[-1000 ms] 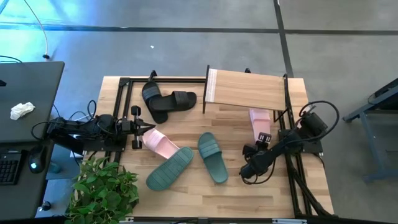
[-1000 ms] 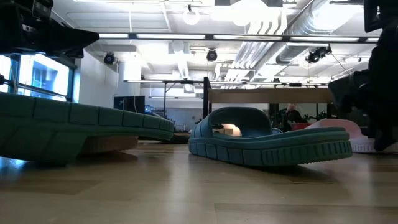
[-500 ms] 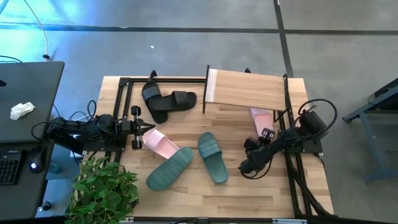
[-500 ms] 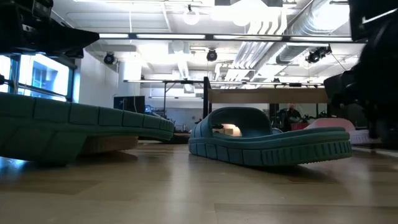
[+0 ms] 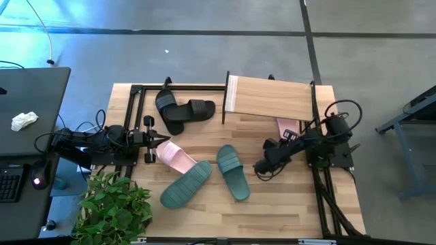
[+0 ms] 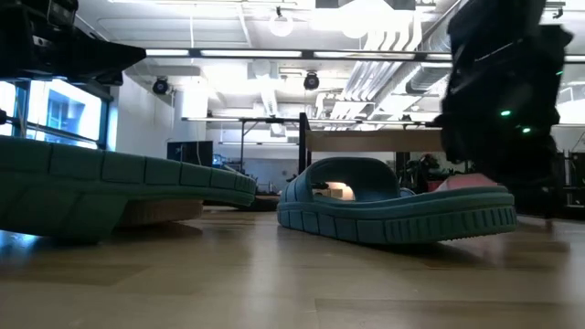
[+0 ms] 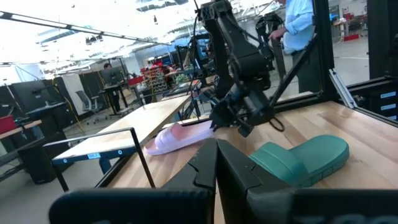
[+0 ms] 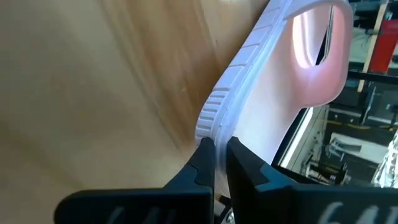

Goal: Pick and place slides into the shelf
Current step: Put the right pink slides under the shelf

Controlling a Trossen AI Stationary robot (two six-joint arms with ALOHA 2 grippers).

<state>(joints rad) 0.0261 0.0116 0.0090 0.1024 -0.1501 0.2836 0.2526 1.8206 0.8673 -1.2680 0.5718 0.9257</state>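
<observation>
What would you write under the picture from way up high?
Right gripper shut on a pink slide beside the shelf; five other slides lie scattered.

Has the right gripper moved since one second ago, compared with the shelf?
Yes. In the high view the right gripper has shifted slightly nearer the shelf, holding a pink slide; its jaws are shut.
</observation>
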